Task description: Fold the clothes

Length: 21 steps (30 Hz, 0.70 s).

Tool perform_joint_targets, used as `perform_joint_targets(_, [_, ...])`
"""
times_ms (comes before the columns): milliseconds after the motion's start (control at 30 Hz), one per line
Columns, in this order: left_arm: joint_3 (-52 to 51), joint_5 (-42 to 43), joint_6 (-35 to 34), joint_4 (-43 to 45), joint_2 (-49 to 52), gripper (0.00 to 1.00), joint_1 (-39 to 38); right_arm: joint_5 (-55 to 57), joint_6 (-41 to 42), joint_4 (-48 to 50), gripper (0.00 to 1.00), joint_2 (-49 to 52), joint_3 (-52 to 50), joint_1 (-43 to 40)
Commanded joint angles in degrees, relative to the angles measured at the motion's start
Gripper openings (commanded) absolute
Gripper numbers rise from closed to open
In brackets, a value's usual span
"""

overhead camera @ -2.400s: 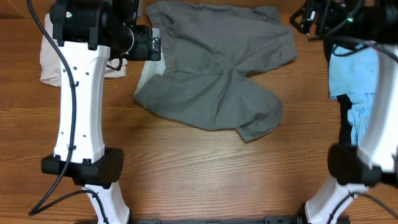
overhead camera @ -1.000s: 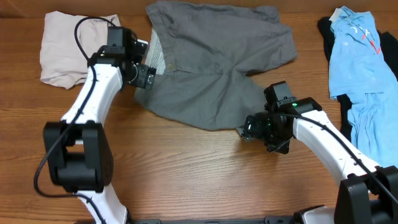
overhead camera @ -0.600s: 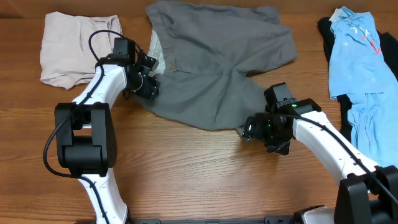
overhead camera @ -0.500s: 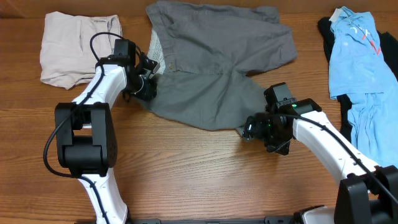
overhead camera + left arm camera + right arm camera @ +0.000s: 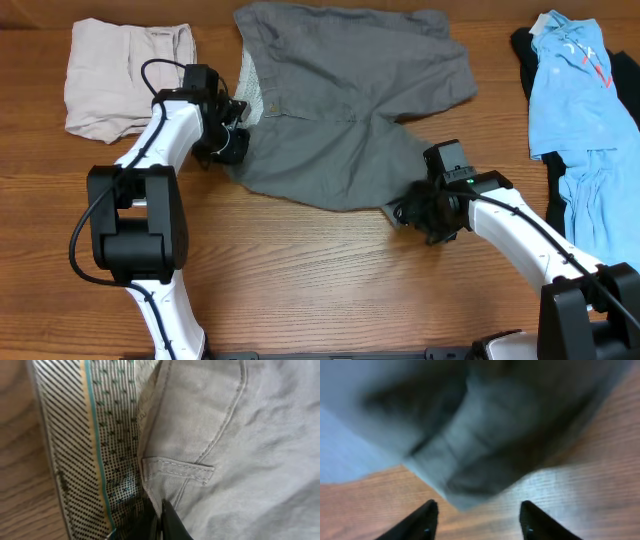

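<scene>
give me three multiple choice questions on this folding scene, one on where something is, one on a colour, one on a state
1. Where in the overhead view does the beige garment lie?
A top left
B bottom right
C under the shorts

2. What colour are the shorts in the middle?
A light blue
B grey
C black

3. How is the left gripper?
A wide open over bare wood
B out of view
C shut on the shorts

Answers:
1 A, it lies near the top edge, left of the shorts.
2 B, the cloth is plain grey in the overhead and left wrist views.
3 C, the left wrist view shows its jaws pinched together on the grey cloth.
</scene>
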Motion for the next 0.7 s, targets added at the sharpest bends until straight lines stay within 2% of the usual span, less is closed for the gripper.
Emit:
perform_joint_targets(0, [4.68, -0.31, -1.81, -1.97, -2.99, 0.04, -0.17, 5.51, -0.15, 1.16, 0.52, 0.00, -0.44, 0.31])
perform_joint_targets(167, [7.21, -0.15, -2.40, -4.15, -2.99, 0.04, 0.04, 7.61, -1.46, 3.39, 0.40, 2.38, -0.48, 0.24])
perform_joint_targets(400, [7.32, -0.35, -2.40, -4.02, -2.99, 0.04, 0.04, 3.82, -2.97, 6.58, 0.42, 6.40, -0.57, 0.26])
perform_joint_targets(433, [7.32, -0.35, -2.40, -4.00, -2.99, 0.04, 0.04, 3.56, -2.99, 6.91, 0.43, 6.91, -0.57, 0.26])
perform_joint_targets(533, [7.32, -0.37, -2.40, -4.02, -2.99, 0.04, 0.04, 2.99, -2.99, 5.99, 0.64, 7.69, -0.57, 0.26])
perform_joint_targets(667, [7.32, -0.35, -2.43, -4.11, -2.99, 0.04, 0.04, -0.13, -3.04, 2.19, 0.77, 7.72, -0.57, 0.26])
